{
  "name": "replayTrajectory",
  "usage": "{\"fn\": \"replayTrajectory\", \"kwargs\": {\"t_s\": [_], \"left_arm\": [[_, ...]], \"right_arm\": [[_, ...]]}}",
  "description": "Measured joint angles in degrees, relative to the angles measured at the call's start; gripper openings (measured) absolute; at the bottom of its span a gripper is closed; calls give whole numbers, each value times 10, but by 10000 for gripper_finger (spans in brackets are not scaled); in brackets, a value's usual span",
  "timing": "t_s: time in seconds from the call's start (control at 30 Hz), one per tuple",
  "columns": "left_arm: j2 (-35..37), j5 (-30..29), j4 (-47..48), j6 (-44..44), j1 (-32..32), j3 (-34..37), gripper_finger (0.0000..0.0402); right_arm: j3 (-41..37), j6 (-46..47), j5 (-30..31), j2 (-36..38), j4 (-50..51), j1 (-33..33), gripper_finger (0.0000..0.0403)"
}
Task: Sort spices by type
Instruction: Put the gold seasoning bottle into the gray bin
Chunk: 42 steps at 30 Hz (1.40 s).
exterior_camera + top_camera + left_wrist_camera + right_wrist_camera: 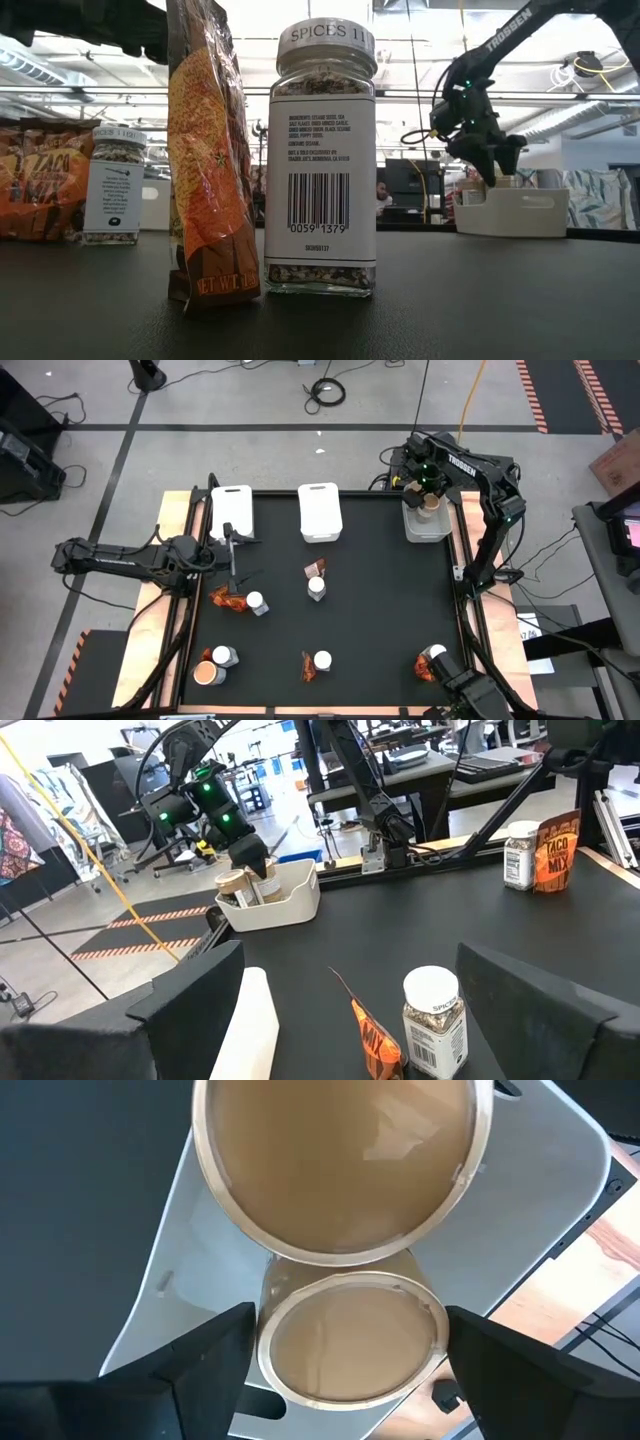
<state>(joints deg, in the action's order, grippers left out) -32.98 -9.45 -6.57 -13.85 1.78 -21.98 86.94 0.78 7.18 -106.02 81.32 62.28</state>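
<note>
Two tan-topped tubs (350,1338) sit in the white bin (428,522) at the far right corner of the bench (380,610), one stacked or leaning over the other as far as the wrist camera shows. The right gripper (430,485) hangs directly above them, its jaws closed against either side of the nearer tub and gripping it.

Out on the dark bench the other spices are scattered: a white-lidded jar (317,589) with a red-orange sachet (315,569) beside it near the middle, another jar and sachet pair (240,601) toward the left edge, a jar (224,656) and a tub (207,674) at the near left corner, a pair at the near edge (316,663), and one more (432,659) at the near right.

The left gripper (232,550) waits near the far left bin (231,510), jaws fully open and empty. A third white bin (320,512) stands at the far edge's middle.
</note>
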Motion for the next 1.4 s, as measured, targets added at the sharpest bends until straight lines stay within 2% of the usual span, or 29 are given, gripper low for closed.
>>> {"fn": "replayTrajectory", "kwargs": {"t_s": [0.37,0.63,0.73,0.9,1.1,1.23,1.4], "left_arm": [[0,0,0,0,0,0,367],[0,0,0,0,0,0,367],[0,0,0,17,0,0,367],[0,0,52,56,0,-20,367],[-3,12,147,148,18,-58,367],[-24,41,200,200,52,-115,367],[-95,43,313,258,122,-218,367]], "right_arm": [[9,-23,0,0,30,-2,325],[87,-1,2,1,87,-9,325],[118,-4,-24,15,83,-32,325],[142,-20,-49,46,43,-109,325],[139,-38,-56,85,-68,-241,325],[139,-57,-56,95,-142,-326,325],[139,-61,-56,96,-180,-422,325]]}}
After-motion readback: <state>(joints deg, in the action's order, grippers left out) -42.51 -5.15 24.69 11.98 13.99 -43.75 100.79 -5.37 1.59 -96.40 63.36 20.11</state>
